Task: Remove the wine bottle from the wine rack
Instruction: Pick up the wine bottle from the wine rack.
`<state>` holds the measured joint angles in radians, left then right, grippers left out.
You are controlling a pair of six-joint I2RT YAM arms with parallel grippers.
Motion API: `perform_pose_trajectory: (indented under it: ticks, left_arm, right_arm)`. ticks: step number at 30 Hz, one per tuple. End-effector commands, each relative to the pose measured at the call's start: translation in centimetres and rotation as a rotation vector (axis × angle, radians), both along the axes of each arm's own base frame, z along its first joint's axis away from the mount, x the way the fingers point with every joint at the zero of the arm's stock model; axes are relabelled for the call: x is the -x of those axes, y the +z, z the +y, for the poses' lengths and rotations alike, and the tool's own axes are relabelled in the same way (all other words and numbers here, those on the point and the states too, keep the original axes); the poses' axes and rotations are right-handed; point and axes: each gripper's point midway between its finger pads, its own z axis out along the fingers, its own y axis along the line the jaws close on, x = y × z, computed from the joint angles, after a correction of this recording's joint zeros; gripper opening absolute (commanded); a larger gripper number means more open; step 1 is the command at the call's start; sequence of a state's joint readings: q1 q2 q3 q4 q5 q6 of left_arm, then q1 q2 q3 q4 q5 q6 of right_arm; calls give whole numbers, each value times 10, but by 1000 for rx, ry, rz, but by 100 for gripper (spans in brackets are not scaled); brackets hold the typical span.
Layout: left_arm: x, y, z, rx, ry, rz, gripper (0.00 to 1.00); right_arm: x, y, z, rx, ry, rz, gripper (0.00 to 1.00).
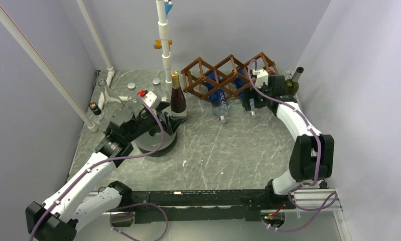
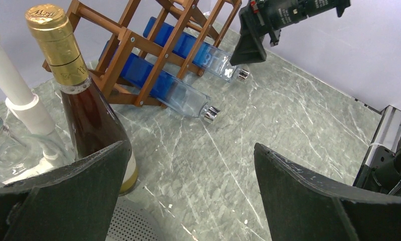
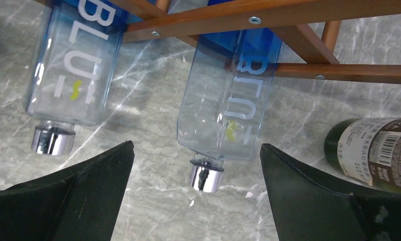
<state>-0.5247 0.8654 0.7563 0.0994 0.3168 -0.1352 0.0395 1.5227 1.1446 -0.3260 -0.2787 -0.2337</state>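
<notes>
The brown wooden wine rack [image 1: 232, 61] stands at the back of the table. Two blue bottles with clear necks and silver caps lie in its lower cells, the left one [image 3: 78, 75] and the right one [image 3: 228, 100]. My right gripper [image 3: 196, 145] is open just in front of the right bottle's cap [image 3: 206, 175], which sits between the lines of the fingers, untouched. A brown wine bottle with gold foil [image 1: 177, 98] stands upright on the table. My left gripper [image 2: 190, 144] is open beside it, holding nothing, its left finger close to the bottle's base.
A dark green labelled bottle [image 3: 374, 150] stands at the rack's right end, by the right wall. A dark perforated disc [image 1: 155, 140] sits under the left arm. A white pipe stand [image 1: 164, 45] and glassware [image 1: 108, 95] are at the back left.
</notes>
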Motion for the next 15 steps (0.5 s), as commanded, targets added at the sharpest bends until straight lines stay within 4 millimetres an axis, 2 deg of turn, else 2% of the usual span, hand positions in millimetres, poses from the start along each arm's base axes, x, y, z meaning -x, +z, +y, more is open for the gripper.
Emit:
perform_pose_trajectory:
  ticks: [1,7,15]
  left_arm:
    - [1,24,3,24,4,-63,100]
    - [-1,22,4,18,13,-60,99]
    - [-1,22,3,17,13,-58,99]
  right_arm:
    - [-26,8,-1,-39,-98,-58,100]
    - [-38,-15,1,26,-104,-17,100]
    - [-49,-28,0,125,-124,-29,100]
